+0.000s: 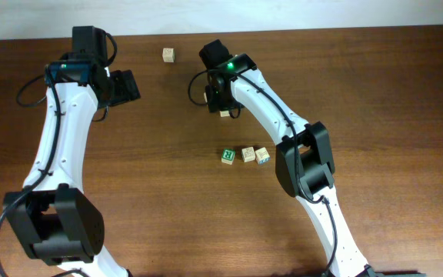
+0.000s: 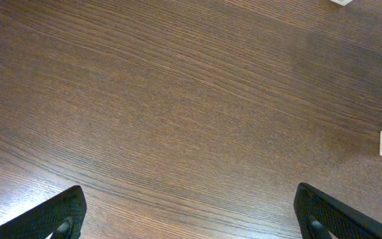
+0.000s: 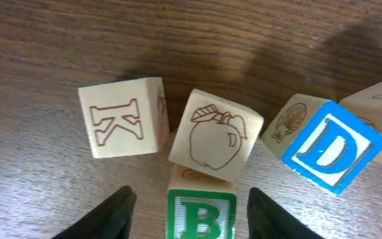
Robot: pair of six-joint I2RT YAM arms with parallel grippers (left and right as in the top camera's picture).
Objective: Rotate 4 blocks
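Straddling the light-wood cube with the green "B" face (image 3: pixel 201 216), our right gripper (image 3: pixel 191 206) is closing, jaws just clear of its sides. We judge the grasp for rotating is not yet made. Next we finish closing squarely, sparing the apple-printed cube (image 3: pixel 214 136) touching it ahead. Our left gripper (image 2: pixel 191 219) hangs wide, empty.

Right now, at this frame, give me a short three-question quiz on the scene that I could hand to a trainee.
1. True or false: the left gripper is shut on a wooden cube.
2. Which letter is on the green-printed light-wood cube between the fingers of the right gripper? A) K B) B C) D
3. What fruit is drawn in outline on the tan wooden cube beside the red-lettered K cube?
Key: 1 false, it is open and empty; 2 B; 3 an apple.
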